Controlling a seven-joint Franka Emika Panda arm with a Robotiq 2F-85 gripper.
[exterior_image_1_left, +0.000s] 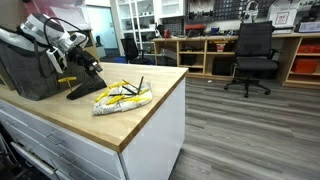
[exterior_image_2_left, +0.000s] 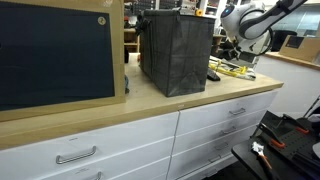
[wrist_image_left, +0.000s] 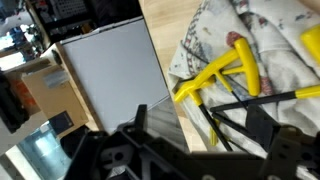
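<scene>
1. The gripper (wrist_image_left: 200, 118) hangs high over the wooden counter (exterior_image_1_left: 150, 115). In the wrist view its two dark fingers (wrist_image_left: 140, 116) stand wide apart and there is nothing clamped between them.
2. The yellow T-handle tools (wrist_image_left: 225, 68) lie well below the fingertips, on a printed cloth (wrist_image_left: 270, 40). Their thin black shafts run back toward the gap between the fingers. No shaft touches a finger.
3. In an exterior view the gripper (exterior_image_1_left: 88, 66) is just beside the cloth (exterior_image_1_left: 122, 97), on the side away from the counter's front corner. The yellow tools (exterior_image_1_left: 125, 92) lie on top of the cloth.
4. Under the fingers in that view there is a dark flat shape (exterior_image_1_left: 85, 90) on the counter; what it is I cannot tell.
5. A dark box (exterior_image_1_left: 30, 70) stands upright behind the fingers, near the arm. In an exterior view the same box (exterior_image_2_left: 175, 55) stands to one side of the gripper.
6. In the wrist view a grey panel (wrist_image_left: 110, 75) stands beside the fingers, opposite to the cloth.
7. Well apart from the fingers, an office chair (exterior_image_1_left: 252, 55) stands on the floor, and white drawers (exterior_image_2_left: 210, 125) are below the counter.
</scene>
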